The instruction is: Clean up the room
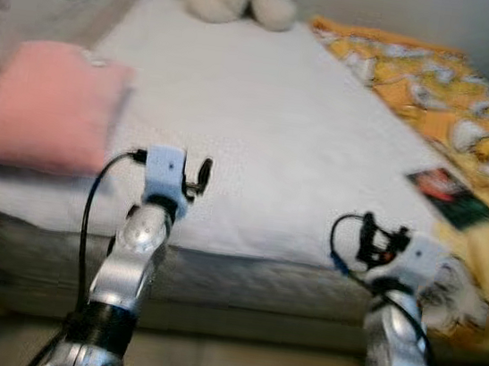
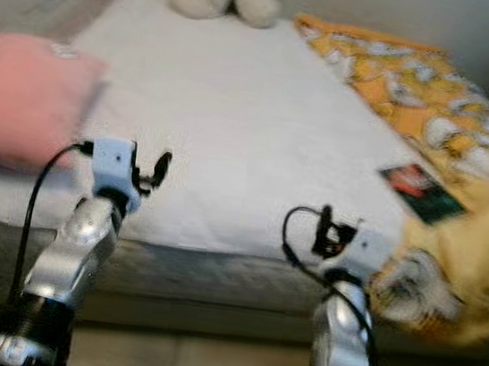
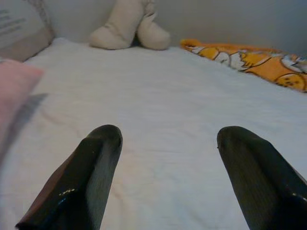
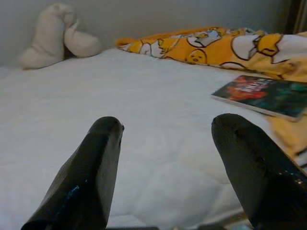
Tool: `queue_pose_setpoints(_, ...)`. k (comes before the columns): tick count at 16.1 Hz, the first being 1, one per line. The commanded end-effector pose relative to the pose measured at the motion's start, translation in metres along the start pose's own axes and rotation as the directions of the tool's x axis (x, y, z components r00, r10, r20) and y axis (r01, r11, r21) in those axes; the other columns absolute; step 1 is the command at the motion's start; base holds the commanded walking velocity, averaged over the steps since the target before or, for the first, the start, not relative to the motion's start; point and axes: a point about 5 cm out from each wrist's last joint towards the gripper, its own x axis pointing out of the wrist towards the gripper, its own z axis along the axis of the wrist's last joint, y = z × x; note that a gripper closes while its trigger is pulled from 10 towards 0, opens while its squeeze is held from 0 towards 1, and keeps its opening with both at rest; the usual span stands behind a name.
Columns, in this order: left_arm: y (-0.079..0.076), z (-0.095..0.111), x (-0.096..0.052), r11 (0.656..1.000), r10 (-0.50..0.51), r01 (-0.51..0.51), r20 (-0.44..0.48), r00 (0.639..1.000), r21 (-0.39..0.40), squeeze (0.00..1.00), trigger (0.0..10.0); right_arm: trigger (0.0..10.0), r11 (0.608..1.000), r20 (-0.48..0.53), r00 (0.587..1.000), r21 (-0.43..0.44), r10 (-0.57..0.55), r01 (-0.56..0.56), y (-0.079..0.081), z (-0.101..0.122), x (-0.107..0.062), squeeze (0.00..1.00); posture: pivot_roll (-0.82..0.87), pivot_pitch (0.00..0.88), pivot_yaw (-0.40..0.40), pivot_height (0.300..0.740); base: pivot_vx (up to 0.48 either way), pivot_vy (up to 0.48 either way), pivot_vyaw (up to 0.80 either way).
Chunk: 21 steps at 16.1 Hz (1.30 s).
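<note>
- Book [image 4: 266,96]: dark cover with red and green print, lying flat on the white bed [image 1: 260,131], ahead of the right gripper's fingers and off to their right side, its far edge against the yellow patterned blanket [image 1: 445,101].
- Right gripper [image 4: 165,139]: fingers spread apart, nothing between them, held low over the bed's near edge, well short of the book.
- Left gripper [image 3: 168,143]: fingers likewise spread and empty, over the bed's near edge; bare sheet lies ahead of them.
- Pink pillow [image 1: 48,103]: on the bed, to the left of the left gripper's fingers.
- Cream plush toy [image 3: 127,26]: at the far end of the bed against the wall, well beyond both grippers.
</note>
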Motion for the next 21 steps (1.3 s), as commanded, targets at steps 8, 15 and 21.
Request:
queue_pose_setpoints(8, -0.004, -0.008, 0.002, 0.998, 0.007, -0.005, -0.035, 0.999, 0.06, 0.0, 10.0, 10.0, 0.995, -0.003, 0.996, -0.048, 0.091, -0.091, 0.012, 0.006, 0.011, 0.0, 0.04, 0.0, -0.035, 0.74, 0.0, -0.345, 0.27)
queue_pose_setpoints(15, -0.011, -0.004, 0.008, 0.994, -0.026, 0.027, -0.016, 1.0, 0.106, 0.0, 10.0, 10.0, 0.989, -0.028, 0.993, -0.09, 0.113, -0.116, 0.017, 0.001, 0.01, 0.0, 0.03, 0.0, -0.023, 0.74, 0.0, -0.449, 0.28)
queue_pose_setpoints(21, -0.016, 0.0, 0.015, 0.991, -0.091, 0.091, -0.005, 0.996, 0.101, 0.0, 10.0, 10.0, 0.986, -0.02, 0.993, -0.115, 0.119, -0.121, 0.02, -0.001, 0.009, 0.0, 0.02, 0.0, -0.017, 0.74, 0.175, -0.409, 0.0)
